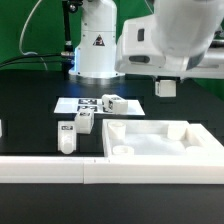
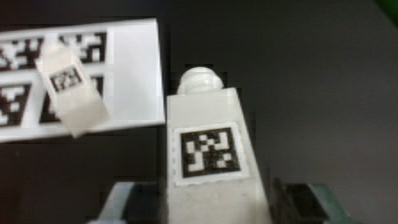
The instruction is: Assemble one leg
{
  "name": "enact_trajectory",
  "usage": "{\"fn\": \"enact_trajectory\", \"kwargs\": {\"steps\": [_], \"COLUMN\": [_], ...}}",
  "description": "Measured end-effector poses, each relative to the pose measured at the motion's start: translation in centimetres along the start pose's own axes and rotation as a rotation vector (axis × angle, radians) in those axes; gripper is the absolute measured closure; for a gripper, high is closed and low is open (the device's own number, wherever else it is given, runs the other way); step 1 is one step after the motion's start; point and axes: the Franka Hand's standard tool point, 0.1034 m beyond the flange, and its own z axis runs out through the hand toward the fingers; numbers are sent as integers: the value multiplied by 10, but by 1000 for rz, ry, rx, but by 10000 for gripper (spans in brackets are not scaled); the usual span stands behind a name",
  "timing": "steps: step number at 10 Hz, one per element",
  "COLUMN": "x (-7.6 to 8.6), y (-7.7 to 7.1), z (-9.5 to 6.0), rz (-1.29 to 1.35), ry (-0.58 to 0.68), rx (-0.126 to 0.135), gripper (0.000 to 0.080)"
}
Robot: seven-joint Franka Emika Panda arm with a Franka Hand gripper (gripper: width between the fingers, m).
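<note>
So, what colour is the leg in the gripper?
White; the leg also carries a black-and-white square tag on its side. The wrist view shows it best.

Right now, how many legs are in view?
4. A held leg in the gripper; a second leg on the marker board; a third leg and a fourth leg on the table beside it. Others may be hidden.
</note>
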Motion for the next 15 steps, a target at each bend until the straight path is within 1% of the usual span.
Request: {"fn": "enact_trajectory", "kwargs": {"steps": [1, 2, 3, 4, 5, 6, 7, 9, 10, 12, 13, 14, 15], "x": [-1, -5, -7, -13, -17, -19, -16, -13, -9, 4, 9, 12, 13], "y": [-1, 1, 4, 6, 1, -7, -9, -10, -10, -10, -12, -16, -15], "z": [-10, -30, -57, -80, -102, -105, -105, -110, -114, -138, -151, -159, -157], "rz": [-25, -62, -110, -146, -136, -94, -104, -104, -111, -154, -170, -181, -182], "ry": [55, 96, 170, 227, 298, 352, 419, 539, 605, 790, 858, 945, 996], "rx": [7, 15, 28, 23, 24, 33, 38, 52, 52, 28, 28, 29, 33], "gripper": [522, 522, 522, 522, 522, 522, 522, 522, 522, 521, 521, 521, 521]}}
